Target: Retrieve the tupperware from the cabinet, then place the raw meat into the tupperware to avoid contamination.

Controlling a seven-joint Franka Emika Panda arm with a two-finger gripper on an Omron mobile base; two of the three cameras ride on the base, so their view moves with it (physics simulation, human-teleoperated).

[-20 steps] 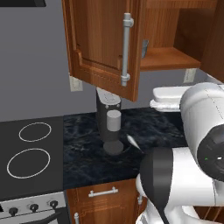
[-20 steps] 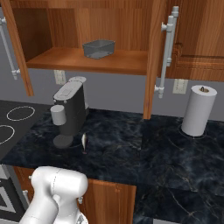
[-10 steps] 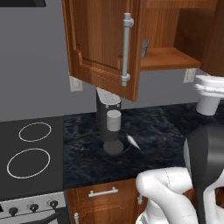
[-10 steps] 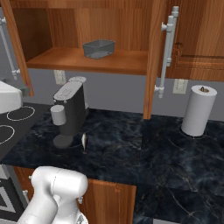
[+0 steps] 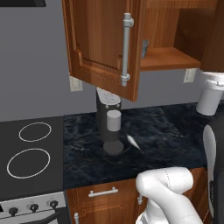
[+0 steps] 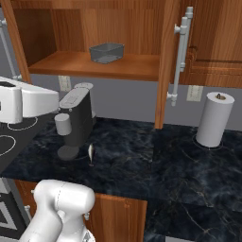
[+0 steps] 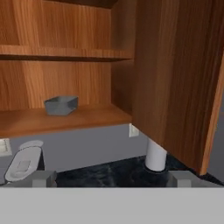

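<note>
Dark fingertips of the claw are seen spread wide at the bottom of the hand view, nothing between them. Just beside the coffee machine, on the marbled counter, the raw meat is laid. Above the coffee machine, in the opened cabinet, the tupperware is set on the lower shelf. It is judged light, stiff and smooth-walled; its rim or opposite sides should be gripped.
</note>
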